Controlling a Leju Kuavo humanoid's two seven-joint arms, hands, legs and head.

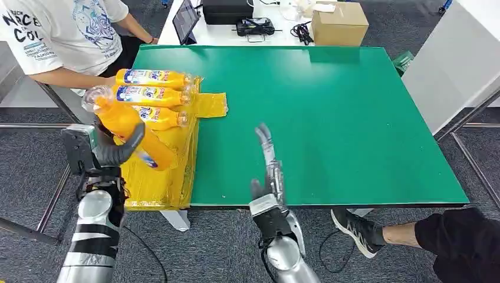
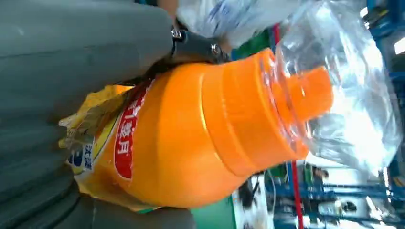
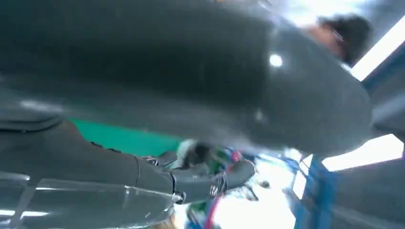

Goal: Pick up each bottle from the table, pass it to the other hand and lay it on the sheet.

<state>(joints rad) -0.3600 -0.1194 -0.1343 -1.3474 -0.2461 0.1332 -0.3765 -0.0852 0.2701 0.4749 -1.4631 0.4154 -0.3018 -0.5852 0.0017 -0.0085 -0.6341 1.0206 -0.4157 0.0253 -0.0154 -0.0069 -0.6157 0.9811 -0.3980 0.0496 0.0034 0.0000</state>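
Green table (image 1: 330,118) with yellow sheet (image 1: 159,177) at its left edge | three bottles (image 1: 150,94) already laid on sheet | left hand (image 1: 115,150) grips fourth bottle (image 1: 127,127) above sheet — not yet laid | right hand (image 1: 268,162) empty, fingers extended | no other bottles visible on table — likely the last

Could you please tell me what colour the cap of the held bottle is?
Clear, unlike the bottle itself; the cap shows best in the left wrist view.
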